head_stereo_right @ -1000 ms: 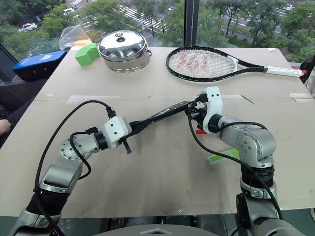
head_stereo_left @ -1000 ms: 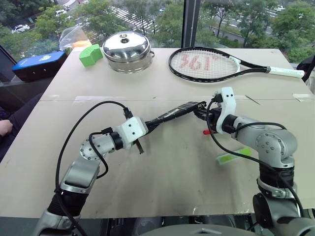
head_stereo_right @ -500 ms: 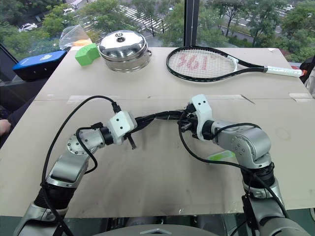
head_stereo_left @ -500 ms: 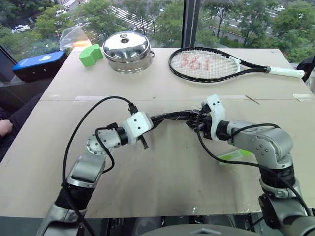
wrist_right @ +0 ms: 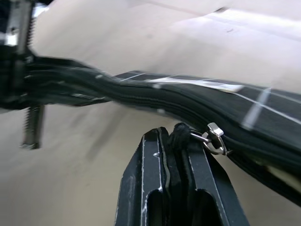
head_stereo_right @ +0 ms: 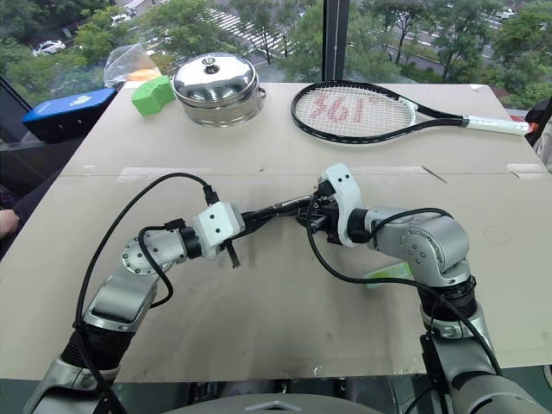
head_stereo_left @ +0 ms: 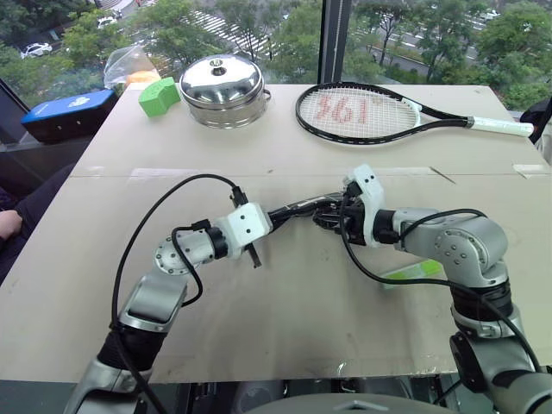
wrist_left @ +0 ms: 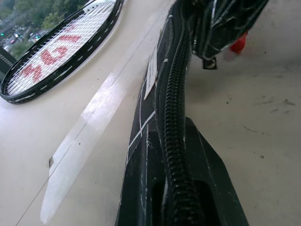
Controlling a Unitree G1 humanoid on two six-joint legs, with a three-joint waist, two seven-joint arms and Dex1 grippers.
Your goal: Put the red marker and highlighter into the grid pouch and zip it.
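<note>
Holding pouch (head_stereo_left: 297,207) taut lengthwise between both grippers: left gripper (head_stereo_left: 269,217) clamps one end, right gripper (head_stereo_left: 332,216) pinches zipper pull (wrist_right: 188,137), highlighter (head_stereo_left: 412,273) nearer right.

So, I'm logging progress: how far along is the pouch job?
Nothing finished. In hand: left end effector clamps the grid pouch, right end effector pinches its zipper pull. Left: the highlighter lies on the table; a red tip shows by the pouch, marker's place unclear.
</note>
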